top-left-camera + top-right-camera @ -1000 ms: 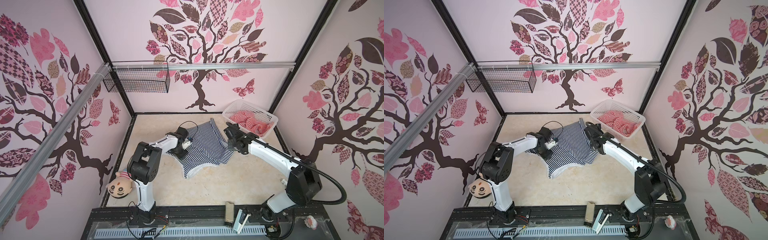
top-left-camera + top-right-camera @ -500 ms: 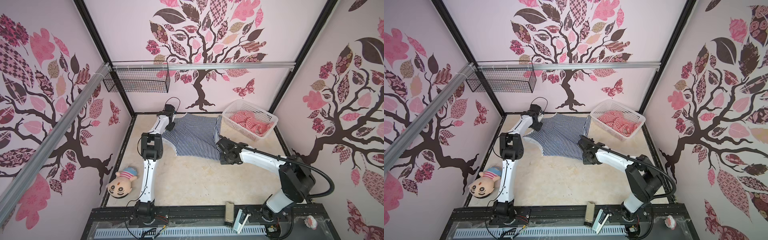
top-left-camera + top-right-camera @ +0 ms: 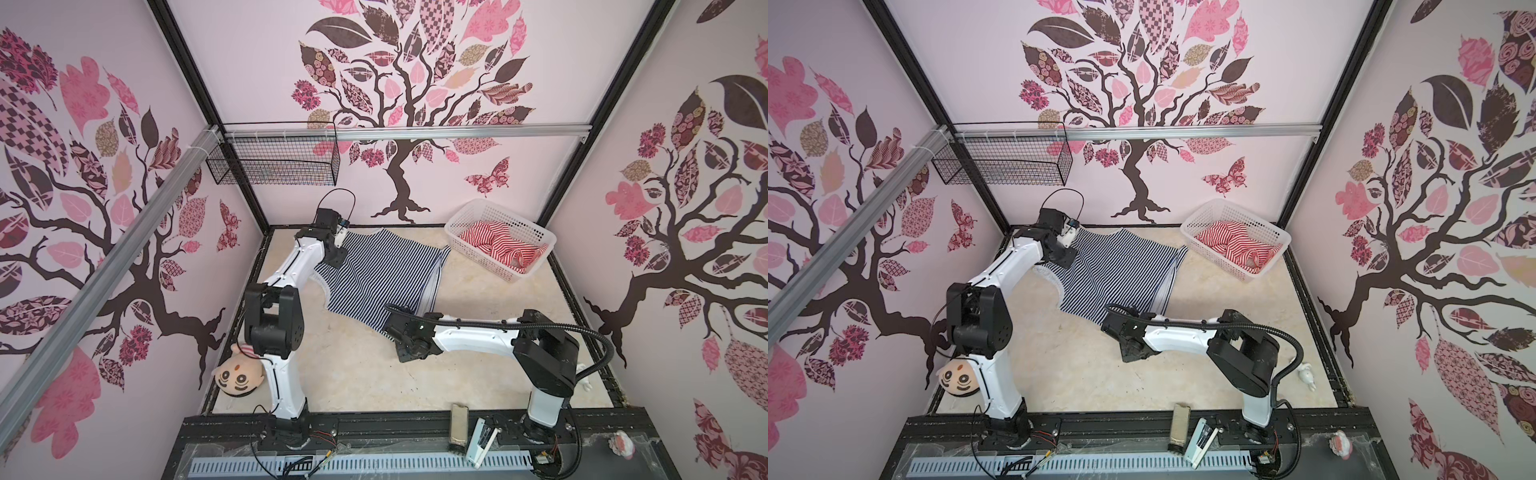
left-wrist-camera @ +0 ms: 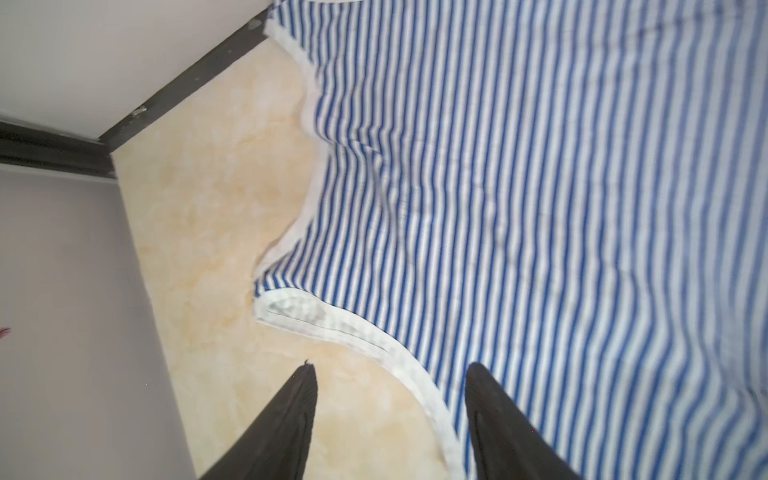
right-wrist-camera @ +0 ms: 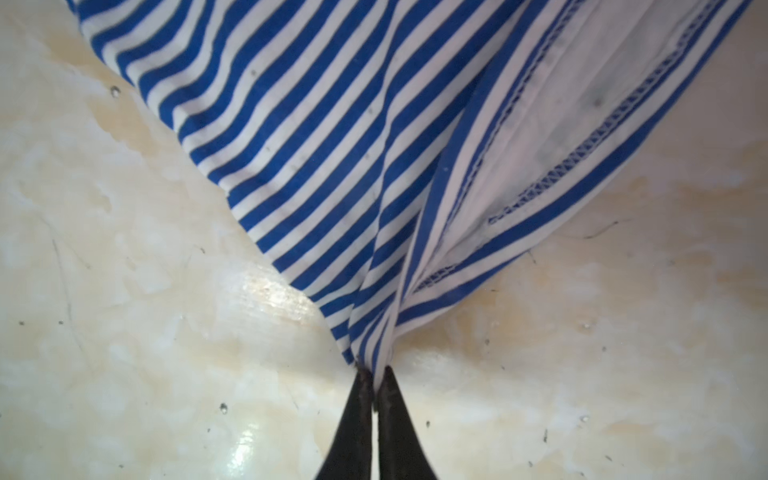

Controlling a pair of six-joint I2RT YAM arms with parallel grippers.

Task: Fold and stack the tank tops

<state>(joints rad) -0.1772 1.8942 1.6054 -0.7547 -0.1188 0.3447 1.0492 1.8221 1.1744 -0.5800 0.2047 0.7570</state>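
2 tops | navy tank top (image 3: 374,270) flat on tabletop (image 3: 353,374), soft/limp, take at corners | red tank top (image 3: 494,243) in basket (image 3: 482,259) | L fingers (image 4: 286,424) spread, empty | R fingers (image 5: 357,415) pinch navy hem corner
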